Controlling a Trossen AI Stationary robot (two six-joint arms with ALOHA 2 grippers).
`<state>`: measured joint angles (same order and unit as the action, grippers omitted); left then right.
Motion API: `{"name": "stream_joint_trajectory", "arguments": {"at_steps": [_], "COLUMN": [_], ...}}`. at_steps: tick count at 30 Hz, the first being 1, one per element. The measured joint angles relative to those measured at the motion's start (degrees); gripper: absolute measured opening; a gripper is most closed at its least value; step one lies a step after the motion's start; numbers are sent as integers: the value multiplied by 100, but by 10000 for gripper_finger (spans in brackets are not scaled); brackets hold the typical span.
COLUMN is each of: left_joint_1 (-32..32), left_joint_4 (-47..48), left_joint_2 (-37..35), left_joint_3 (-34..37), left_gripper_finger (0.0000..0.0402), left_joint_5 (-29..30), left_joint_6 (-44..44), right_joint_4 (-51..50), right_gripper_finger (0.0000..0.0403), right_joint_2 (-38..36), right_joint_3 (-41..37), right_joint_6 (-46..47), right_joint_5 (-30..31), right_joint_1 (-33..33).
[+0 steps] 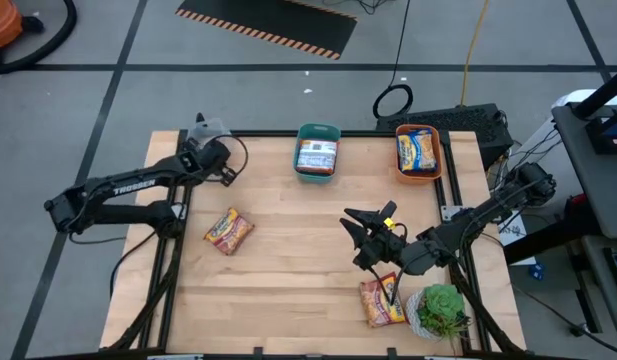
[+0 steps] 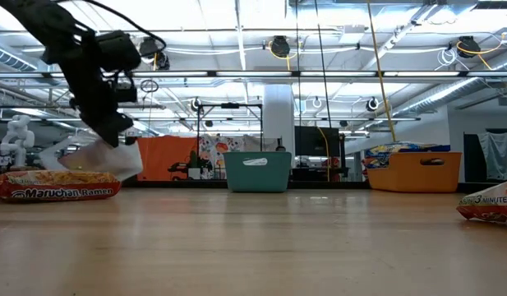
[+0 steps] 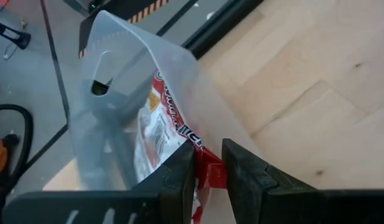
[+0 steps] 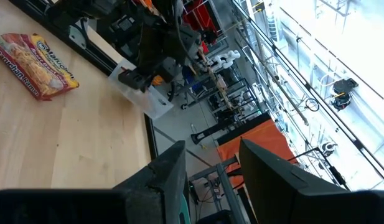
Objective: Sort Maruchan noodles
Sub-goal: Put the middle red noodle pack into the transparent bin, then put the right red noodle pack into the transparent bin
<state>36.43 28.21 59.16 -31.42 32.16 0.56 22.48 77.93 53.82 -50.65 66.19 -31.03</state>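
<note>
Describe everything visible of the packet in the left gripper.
The packet is a red-and-white printed noodle pack. The left gripper pinches its red edge between both fingers. It hangs tilted at the table's far left corner; whether its lower edge touches the clear, frosted plastic bin around it is unclear.
</note>
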Motion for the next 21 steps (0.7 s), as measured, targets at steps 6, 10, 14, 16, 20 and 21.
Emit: {"name": "stream_joint_trajectory", "arguments": {"at_steps": [6,10,14,16,20,21], "left_joint_1": [2,2,-4,-4,-4,-4], "left_joint_4": [306,314,307,302,341,342], "left_joint_2": [-504,-538,-540,-540,-540,-540], "left_joint_3": [4,4,4,4,2,2], "left_gripper_finger": [80,81,89,103,140,149], "left_joint_5": [-133,-226,-451,-554,-606,-608], "left_joint_6": [149,331,656,756,859,859], "right_joint_4": [0,0,3,65,231,264], "right_gripper_finger": [146,146,146,146,146,146], "right_joint_2": [0,0,0,0,0,0], "right_joint_3": [0,0,0,0,0,0], "right_joint_6": [27,32,41,38,22,1], "right_joint_5": [-6,-11,-13,-17,-31,-36], "right_joint_1": [9,9,9,9,9,9]}}
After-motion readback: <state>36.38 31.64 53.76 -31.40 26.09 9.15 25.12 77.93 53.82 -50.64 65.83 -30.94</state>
